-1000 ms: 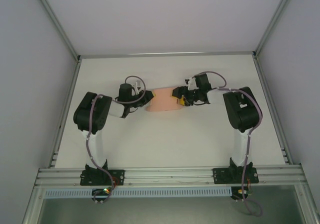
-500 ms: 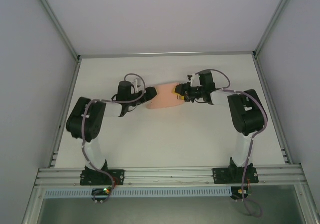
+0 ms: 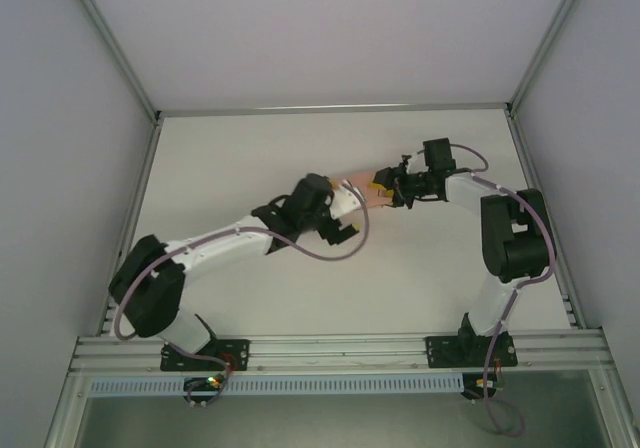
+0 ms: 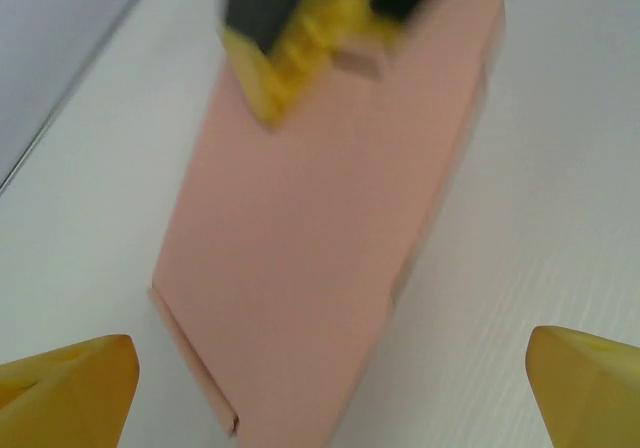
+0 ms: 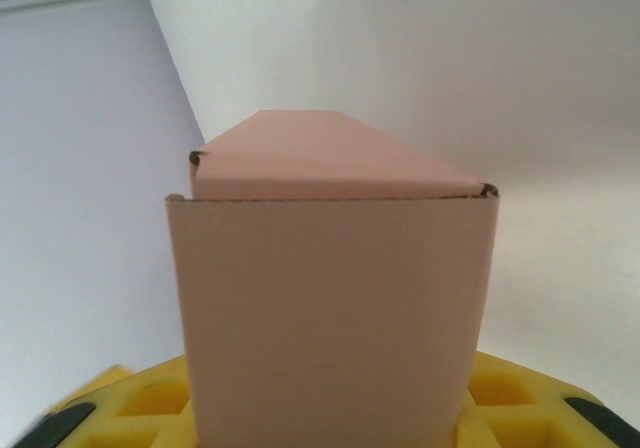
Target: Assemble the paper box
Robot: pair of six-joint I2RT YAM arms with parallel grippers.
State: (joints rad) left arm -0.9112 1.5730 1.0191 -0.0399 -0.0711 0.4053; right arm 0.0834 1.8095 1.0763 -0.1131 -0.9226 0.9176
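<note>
The paper box (image 3: 358, 189) is a salmon-pink closed rectangular box held off the table at mid-table. My right gripper (image 3: 384, 189) grips its right end; in the right wrist view the box (image 5: 330, 298) stands between the yellow fingers (image 5: 130, 403), and my right gripper (image 5: 330, 413) is shut on it. My left gripper (image 3: 342, 211) is at the box's left end. In the left wrist view its yellow fingertips (image 4: 70, 388) stand wide apart at the bottom corners. My left gripper (image 4: 330, 386) is open, with the box (image 4: 320, 228) stretching away between them and touching neither.
The white table (image 3: 250, 148) is walled by grey panels on the left, right and back. An aluminium rail (image 3: 330, 350) runs along the near edge by the arm bases. A purple cable (image 3: 345, 248) loops off the left wrist.
The left arm has stretched out to the right, toward mid-table, and its gripper now stands open. The right gripper has carried the box rightward.
</note>
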